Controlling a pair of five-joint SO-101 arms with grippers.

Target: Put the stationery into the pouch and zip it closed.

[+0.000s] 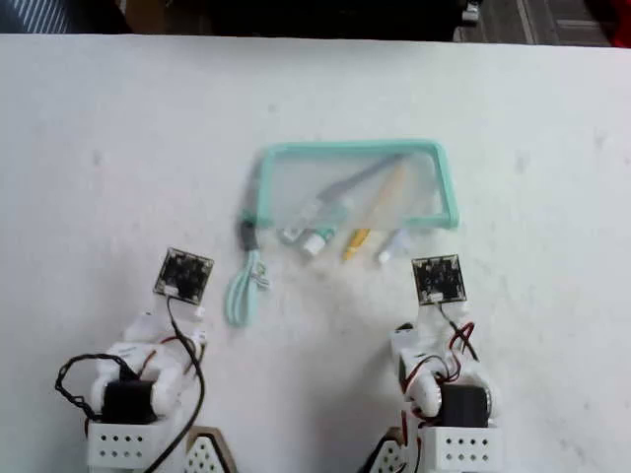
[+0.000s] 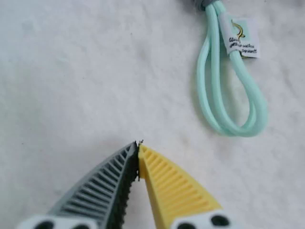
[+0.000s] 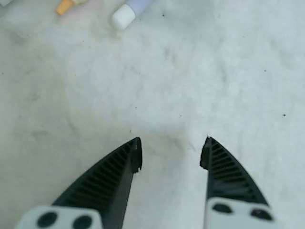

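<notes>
1. My left gripper [image 2: 138,145]: grey-and-yellow jaws pinched together, empty.
2. My right gripper [image 3: 170,143]: black jaws spread, empty.
3. Mint-green cord loop [image 2: 232,130], near the left.
4. Mint-trimmed translucent mesh pouch [image 1: 345,147], with pen ends [image 1: 353,241] (white, yellow, lilac) protruding. I judge closing it now would snag on them.

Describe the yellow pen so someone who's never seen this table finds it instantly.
On the white table, find the mint-green mesh zip pouch in the middle. Pens stick out of its open long edge. The yellow plastic pen lies between a white-capped pen and a pale lavender pen, and it alone is yellow.
</notes>
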